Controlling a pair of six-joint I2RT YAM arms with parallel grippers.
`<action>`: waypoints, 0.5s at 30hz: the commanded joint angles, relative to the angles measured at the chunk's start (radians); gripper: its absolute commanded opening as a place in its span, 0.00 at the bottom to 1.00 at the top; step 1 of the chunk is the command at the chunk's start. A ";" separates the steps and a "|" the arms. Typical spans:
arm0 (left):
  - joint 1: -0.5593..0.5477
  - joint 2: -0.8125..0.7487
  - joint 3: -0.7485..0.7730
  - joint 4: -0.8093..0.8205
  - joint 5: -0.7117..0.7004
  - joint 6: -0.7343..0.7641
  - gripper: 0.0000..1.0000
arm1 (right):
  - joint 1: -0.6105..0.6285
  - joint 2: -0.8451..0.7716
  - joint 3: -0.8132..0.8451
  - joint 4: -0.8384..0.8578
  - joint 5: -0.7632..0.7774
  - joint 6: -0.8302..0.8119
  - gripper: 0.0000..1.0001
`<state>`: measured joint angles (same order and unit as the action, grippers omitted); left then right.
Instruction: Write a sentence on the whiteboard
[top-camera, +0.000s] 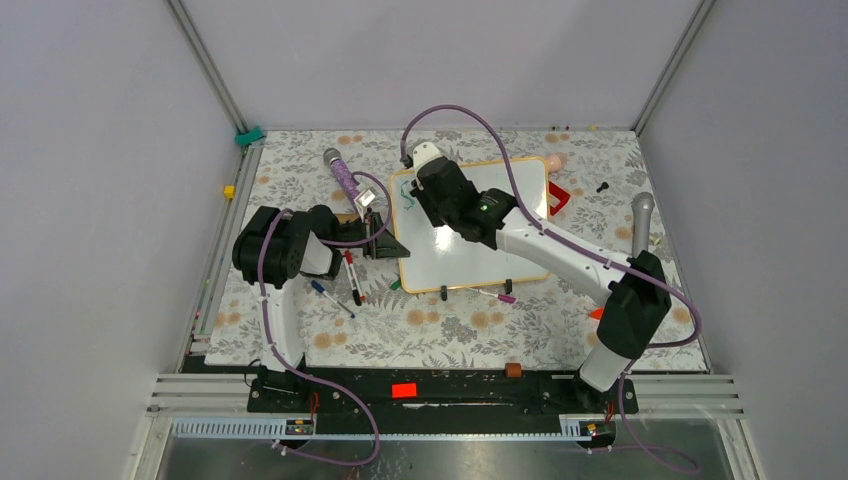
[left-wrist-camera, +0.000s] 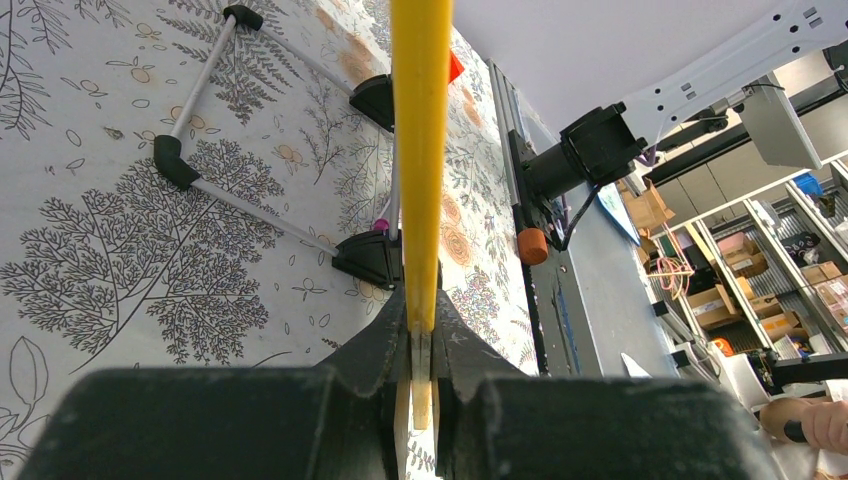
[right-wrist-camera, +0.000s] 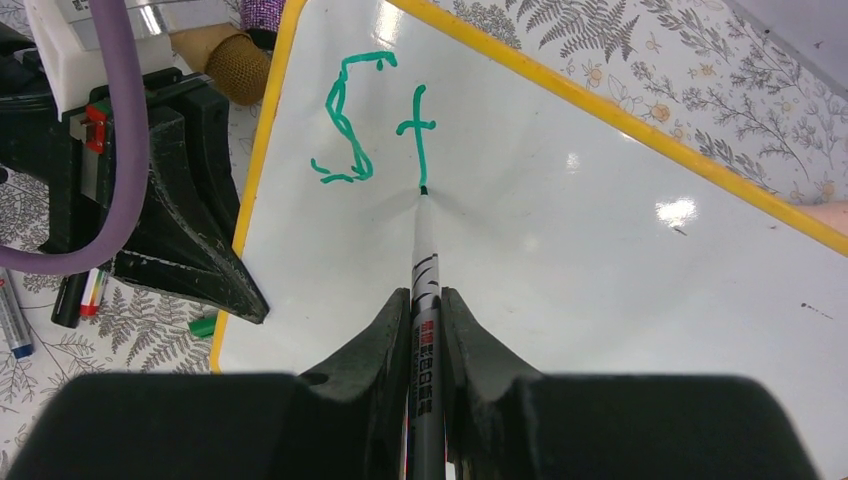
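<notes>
- The right fingers (right-wrist-camera: 382, 340) are found clenched on a marker (right-wrist-camera: 424, 255); its barrel is gripped between both pads and runs straight out ahead of them.
- The marker tip is recorded in contact with the whiteboard (right-wrist-camera: 620, 300), at the foot of the stem of a green "t".
- Of the sentence (right-wrist-camera: 422, 150), only two green letters are legible in the right wrist view: an "S" and, just to its right, the "t". Both lie near the board's far left corner.
- The left fingers (left-wrist-camera: 375, 350) are found clamped on the yellow frame of the whiteboard (left-wrist-camera: 420, 150), which is seen edge-on from the left wrist and pinched between both pads.
- From above, this grip is placed on the left edge of the whiteboard (top-camera: 470, 255), with the right arm reaching across the board from the right.
- The board is located at the middle of the bench (top-camera: 400, 335), which is covered with a floral-patterned sheet. Two small black feet (top-camera: 443, 292) are noted at its near edge.
- Several loose pens (top-camera: 352, 275) are noted on the bench just left of the board, beside the left arm.
- A green cap (right-wrist-camera: 203, 326) is seen just beside the board's left edge.
- A purple microphone-shaped item (top-camera: 342, 172) lies beyond the left fingers; a grey one (top-camera: 642, 215) lies well apart, at the right side.
</notes>
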<state>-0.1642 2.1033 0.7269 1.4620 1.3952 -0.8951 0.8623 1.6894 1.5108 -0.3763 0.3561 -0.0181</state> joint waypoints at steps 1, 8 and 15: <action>0.008 0.007 -0.001 0.018 0.037 0.001 0.00 | -0.005 0.015 0.069 -0.038 0.075 0.004 0.00; 0.008 0.007 -0.003 0.019 0.037 0.001 0.00 | -0.006 0.026 0.114 -0.052 0.078 -0.004 0.00; 0.009 0.007 -0.003 0.017 0.036 0.001 0.00 | -0.008 -0.061 0.067 -0.011 0.011 -0.002 0.00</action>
<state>-0.1642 2.1033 0.7269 1.4693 1.3991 -0.8944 0.8619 1.7073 1.5776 -0.4168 0.3969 -0.0185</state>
